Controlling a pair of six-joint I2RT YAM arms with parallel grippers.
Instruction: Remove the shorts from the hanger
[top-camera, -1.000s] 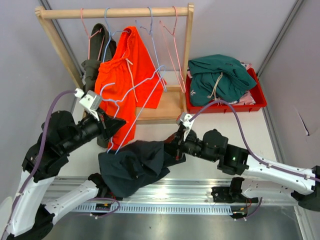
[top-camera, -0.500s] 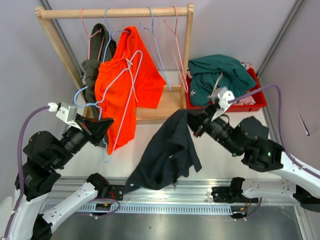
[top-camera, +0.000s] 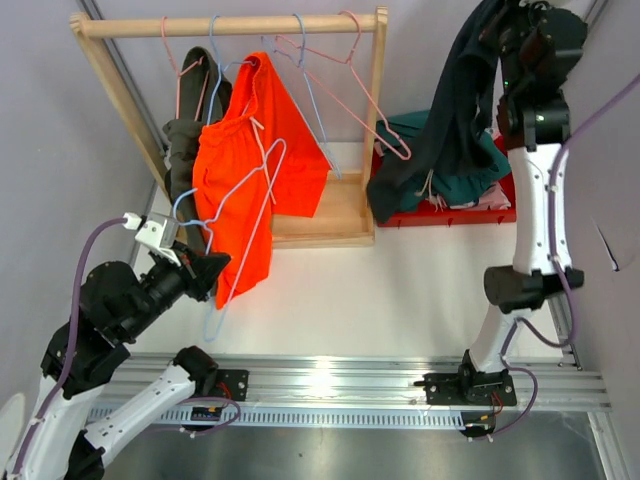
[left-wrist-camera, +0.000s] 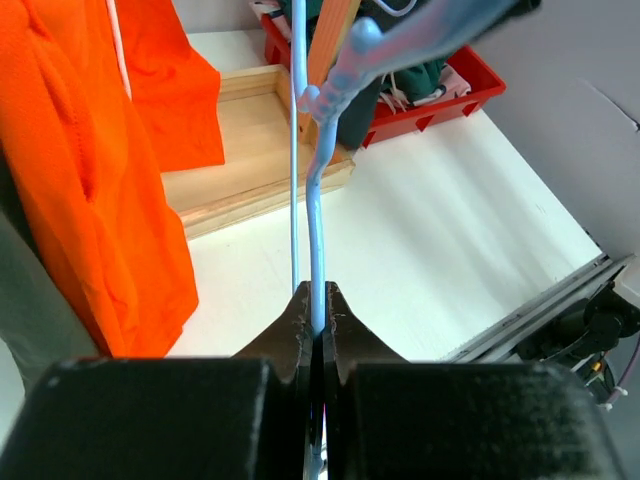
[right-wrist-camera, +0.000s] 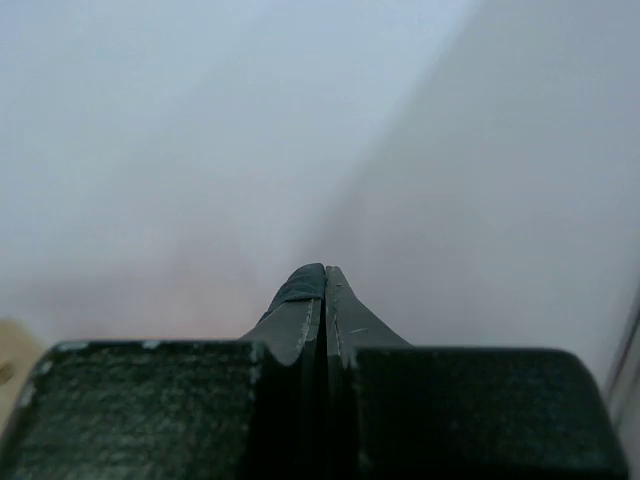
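Grey walls (top-camera: 420, 50) close round a white worktop (top-camera: 420, 290), and the wooden rack (top-camera: 230, 25) stands beyond the left gripper (left-wrist-camera: 318, 300). Orange shorts (top-camera: 250, 150) and olive-green shorts (top-camera: 183, 150) hang there on hangers, ahead of that gripper and to its left, so they are not yet off. The right arm (top-camera: 535, 200) reaches high. Navy shorts (top-camera: 450, 110) hang from the right gripper (right-wrist-camera: 323, 270), free of any hanger. Their lower end drapes over the red tray (top-camera: 440, 213) beneath it, where teal shorts (top-camera: 485, 160) lie. The height probably lifts the cloth over the tray wall. This gripper's jaws are pressed together, apparently pinching the navy fabric. The left gripper is clenched on a bare light-blue hanger (left-wrist-camera: 316, 215), keeping its wire clear.
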